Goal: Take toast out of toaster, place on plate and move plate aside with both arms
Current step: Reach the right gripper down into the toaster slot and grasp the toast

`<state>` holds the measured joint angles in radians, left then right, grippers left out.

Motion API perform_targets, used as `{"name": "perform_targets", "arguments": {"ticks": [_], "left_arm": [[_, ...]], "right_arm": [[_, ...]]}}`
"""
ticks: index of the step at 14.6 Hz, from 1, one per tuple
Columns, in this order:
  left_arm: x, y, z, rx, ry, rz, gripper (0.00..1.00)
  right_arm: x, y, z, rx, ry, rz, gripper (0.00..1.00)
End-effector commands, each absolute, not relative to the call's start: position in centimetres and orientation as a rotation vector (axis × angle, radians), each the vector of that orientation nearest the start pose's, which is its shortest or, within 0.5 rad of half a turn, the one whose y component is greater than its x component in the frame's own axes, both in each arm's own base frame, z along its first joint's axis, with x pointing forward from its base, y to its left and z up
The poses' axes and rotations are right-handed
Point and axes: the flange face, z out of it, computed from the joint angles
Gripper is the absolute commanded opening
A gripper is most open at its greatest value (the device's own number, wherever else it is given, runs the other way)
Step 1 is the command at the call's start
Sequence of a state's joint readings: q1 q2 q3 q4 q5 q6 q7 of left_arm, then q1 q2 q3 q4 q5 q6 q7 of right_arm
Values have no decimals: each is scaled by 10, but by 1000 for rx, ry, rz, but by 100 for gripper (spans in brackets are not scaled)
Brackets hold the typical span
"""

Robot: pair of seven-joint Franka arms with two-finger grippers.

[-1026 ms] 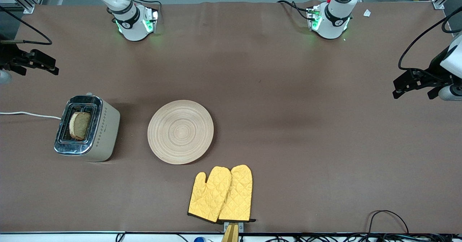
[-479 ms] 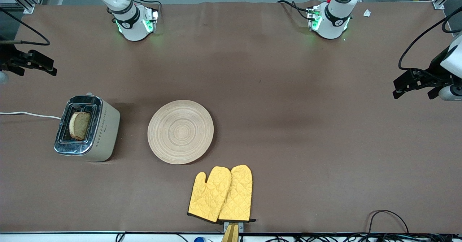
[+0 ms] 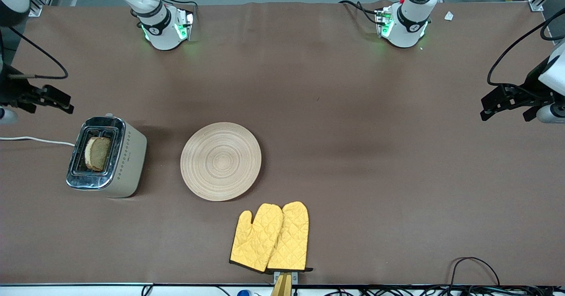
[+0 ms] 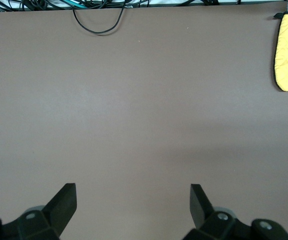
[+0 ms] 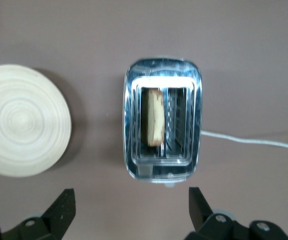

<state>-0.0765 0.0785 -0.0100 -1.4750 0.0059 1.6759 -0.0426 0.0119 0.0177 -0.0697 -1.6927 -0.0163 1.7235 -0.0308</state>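
Right gripper (image 3: 53,100) is drifting toward the toaster (image 3: 108,157), jaws spread wide, empty. Toast (image 5: 153,117) is sitting upright in one slot almost straight below that claw, long axis running fingertip-gap crosswise to the jaw line. Plate (image 3: 220,161) is lying beside it. Left gripper (image 4: 133,205) is waiting, fingers apart, over bare table, well away.

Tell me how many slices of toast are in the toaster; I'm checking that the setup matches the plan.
1. The toast stands upright in one slot of the toaster, the slot toward the plate. The other slot shows only its wire guides, though a slice sunk deep would be hidden.
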Motion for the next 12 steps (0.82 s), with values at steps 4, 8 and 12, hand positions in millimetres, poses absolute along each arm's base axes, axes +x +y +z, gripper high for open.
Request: {"name": "perform_targets", "arguments": {"ticks": [4, 8, 12], "left_arm": [[584, -48, 639, -3117, 40, -201, 100], [584, -49, 639, -3118, 42, -201, 100], [584, -49, 639, -3118, 42, -201, 100]], "right_arm": [[595, -39, 503, -3168, 24, -17, 100], [617, -41, 442, -3173, 19, -41, 100], [618, -57, 404, -3176, -77, -41, 100]]}}
